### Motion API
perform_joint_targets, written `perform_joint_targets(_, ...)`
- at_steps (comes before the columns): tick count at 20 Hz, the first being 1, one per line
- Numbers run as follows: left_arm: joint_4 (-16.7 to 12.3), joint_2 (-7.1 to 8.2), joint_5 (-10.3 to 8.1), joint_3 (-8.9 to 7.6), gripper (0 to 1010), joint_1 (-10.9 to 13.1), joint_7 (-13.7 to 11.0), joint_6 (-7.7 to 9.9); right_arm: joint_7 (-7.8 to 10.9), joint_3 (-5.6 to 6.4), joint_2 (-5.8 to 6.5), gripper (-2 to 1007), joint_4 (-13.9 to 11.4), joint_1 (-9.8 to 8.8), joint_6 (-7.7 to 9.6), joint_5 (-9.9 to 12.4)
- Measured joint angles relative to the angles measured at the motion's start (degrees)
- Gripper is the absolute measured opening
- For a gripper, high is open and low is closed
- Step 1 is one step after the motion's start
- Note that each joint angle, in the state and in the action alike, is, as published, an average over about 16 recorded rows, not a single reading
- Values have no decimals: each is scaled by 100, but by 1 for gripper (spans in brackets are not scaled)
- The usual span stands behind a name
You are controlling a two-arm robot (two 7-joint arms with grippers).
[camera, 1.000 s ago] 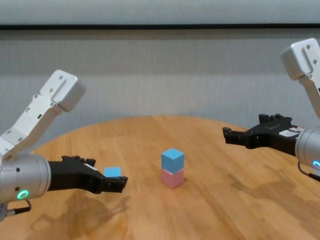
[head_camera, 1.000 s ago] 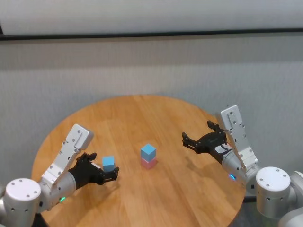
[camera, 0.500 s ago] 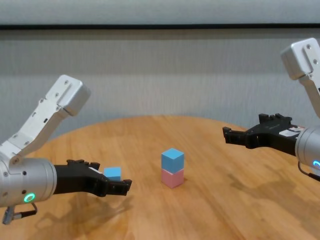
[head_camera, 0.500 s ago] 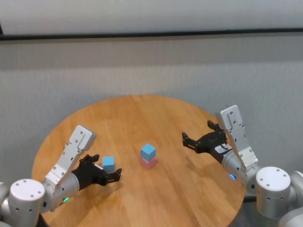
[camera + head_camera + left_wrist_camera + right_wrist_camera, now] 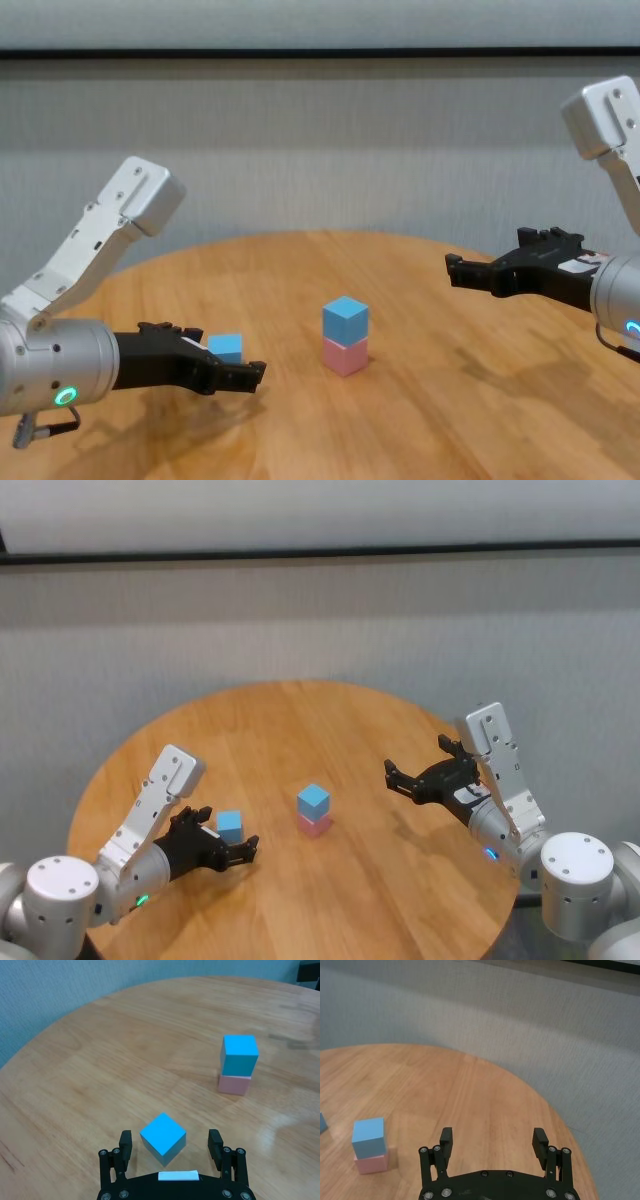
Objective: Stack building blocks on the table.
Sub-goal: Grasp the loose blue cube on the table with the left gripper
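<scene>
- Here is the tabletop (image 5: 330,900), round and wood-grained, filling the lower half of the head view, with three cubes on it.
- Near the centre of the frame, a blue cube (image 5: 313,800) sits squarely on the pink cube (image 5: 314,825). So one level of the stack is done.
- The loose blue cube (image 5: 230,826) lies flat on the wood in the lower left of the head view, apart from the pair.
- The left end effector (image 5: 232,850) is low over the tabletop at lower left, its fingers spread wide on either side of that loose cube.
- In the left wrist view the loose cube (image 5: 163,1136) sits between the two fingertips (image 5: 125,1139), turned corner-on to them, with a clear gap on each side. Nothing is gripped.
- The right end effector (image 5: 398,778) hangs above the tabletop at the right of the frame, fingers apart and empty, well clear of the pair. It looks idle.
- My read: about halfway there. One cube is placed and one is left to go.
- What remains is closing on the loose cube, lifting it, carrying it across to the middle and setting it on the upper blue cube.
- Watch the angle: with the cube corner-on to the fingers, it may twist as they close.
- The two-high pair is small, so a nudge during placement could topple it.
</scene>
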Motion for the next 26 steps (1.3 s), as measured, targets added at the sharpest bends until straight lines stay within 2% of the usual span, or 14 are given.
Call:
perform_joint_targets(15, 623, -154, 52, 112, 1000, -351, -90, -207, 0, 0, 0, 1005, 1, 0, 0, 0)
perform_joint_targets(26, 773, -193, 23, 104, 952, -442, -134, -201, 0, 0, 0, 1005, 1, 0, 0, 0)
